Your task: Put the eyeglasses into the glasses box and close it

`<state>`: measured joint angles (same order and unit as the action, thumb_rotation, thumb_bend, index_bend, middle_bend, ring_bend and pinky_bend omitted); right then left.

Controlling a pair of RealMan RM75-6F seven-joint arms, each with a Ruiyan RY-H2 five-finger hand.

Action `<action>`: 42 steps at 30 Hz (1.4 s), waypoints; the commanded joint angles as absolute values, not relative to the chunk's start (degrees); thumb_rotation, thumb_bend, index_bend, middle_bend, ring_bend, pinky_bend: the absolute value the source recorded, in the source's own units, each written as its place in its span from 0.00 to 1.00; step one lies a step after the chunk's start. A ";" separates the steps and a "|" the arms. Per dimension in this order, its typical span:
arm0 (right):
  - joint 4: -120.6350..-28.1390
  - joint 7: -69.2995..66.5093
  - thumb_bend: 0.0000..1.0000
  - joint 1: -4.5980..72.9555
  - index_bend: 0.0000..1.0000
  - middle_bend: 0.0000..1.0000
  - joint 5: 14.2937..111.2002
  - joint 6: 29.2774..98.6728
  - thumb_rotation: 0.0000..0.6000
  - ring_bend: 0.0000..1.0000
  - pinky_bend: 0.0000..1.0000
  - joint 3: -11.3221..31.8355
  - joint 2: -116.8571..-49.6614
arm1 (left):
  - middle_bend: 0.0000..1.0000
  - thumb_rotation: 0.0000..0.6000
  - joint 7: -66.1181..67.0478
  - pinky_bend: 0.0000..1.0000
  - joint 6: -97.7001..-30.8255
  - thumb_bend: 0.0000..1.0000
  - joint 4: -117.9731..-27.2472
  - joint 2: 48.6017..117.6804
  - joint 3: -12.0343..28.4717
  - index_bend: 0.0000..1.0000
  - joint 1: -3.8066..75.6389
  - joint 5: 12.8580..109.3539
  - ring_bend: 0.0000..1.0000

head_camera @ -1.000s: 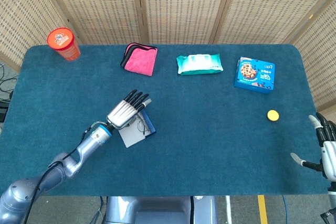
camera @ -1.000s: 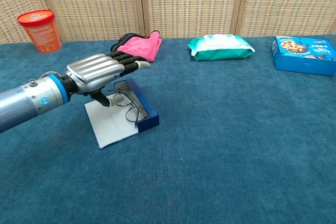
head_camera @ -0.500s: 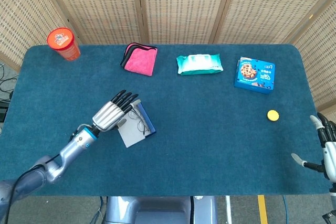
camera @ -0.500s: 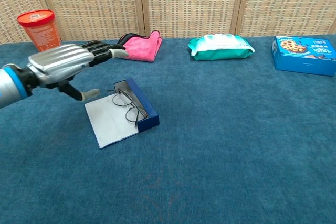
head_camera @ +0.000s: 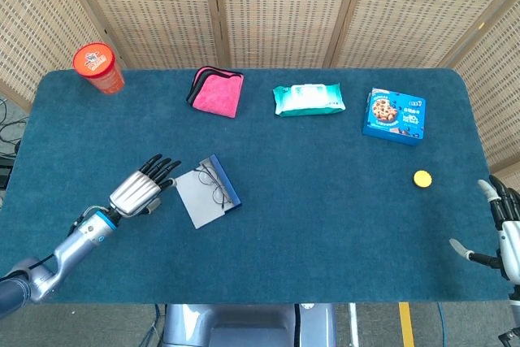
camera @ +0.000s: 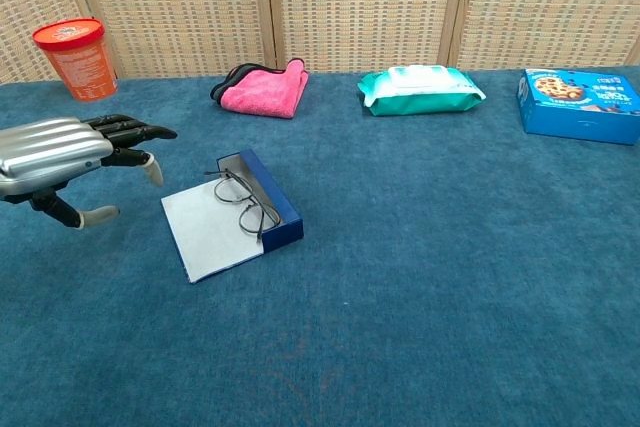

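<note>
Lying open on the blue counter [head_camera: 325, 201]: a glasses box [head_camera: 209, 200] with a dark blue tray [camera: 270, 201] and its pale lid flap [camera: 207, 235] folded flat toward the left. Resting across the tray's rim, a pair of thin-framed eyeglasses [camera: 243, 203], partly in the tray and partly over the flap; cannot tell whether fully seated inside. Hovering just left of the box, apart from it, the left robot hand [head_camera: 143, 191], released, fingers spread, holding nothing. Showing at the far right edge of the head view, well apart from the box, the right robot hand [head_camera: 505, 236], also released and empty. Standing along the back of the counter, left to right: an orange lidded cup [head_camera: 98, 68], a folded pink cloth [head_camera: 217, 92], a teal pack of wipes [head_camera: 309, 99], a closed blue cookie box [head_camera: 394, 116]. Sitting near the right edge, a small yellow disc [head_camera: 422, 178].
</note>
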<state>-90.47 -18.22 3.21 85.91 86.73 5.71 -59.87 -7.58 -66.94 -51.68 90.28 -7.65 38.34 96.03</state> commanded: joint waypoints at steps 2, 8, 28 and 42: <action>-90.50 -18.27 0.00 3.24 0.00 0.00 85.90 86.67 1.00 0.00 0.00 5.70 -59.85 | 0.00 1.00 -8.84 0.00 -66.87 0.42 -49.93 91.84 -7.80 0.30 37.93 96.37 0.00; -90.48 -18.40 0.00 3.28 0.00 0.00 85.81 86.58 1.00 0.00 0.00 5.71 -59.79 | 0.00 1.00 -9.91 0.00 -67.07 0.42 -46.76 94.77 -7.67 0.30 37.87 97.02 0.00; -90.47 -18.98 0.00 3.30 0.00 0.00 85.68 86.42 1.00 0.00 0.00 5.67 -59.55 | 0.00 1.00 -17.43 0.00 -69.56 0.42 -30.60 105.97 -8.12 0.28 36.63 98.71 0.00; -90.48 -18.88 0.00 3.33 0.00 0.00 85.73 86.36 1.00 0.00 0.00 5.59 -59.58 | 0.00 1.00 -16.51 0.00 -68.03 0.42 -29.22 107.40 -7.80 0.27 38.17 98.72 0.00</action>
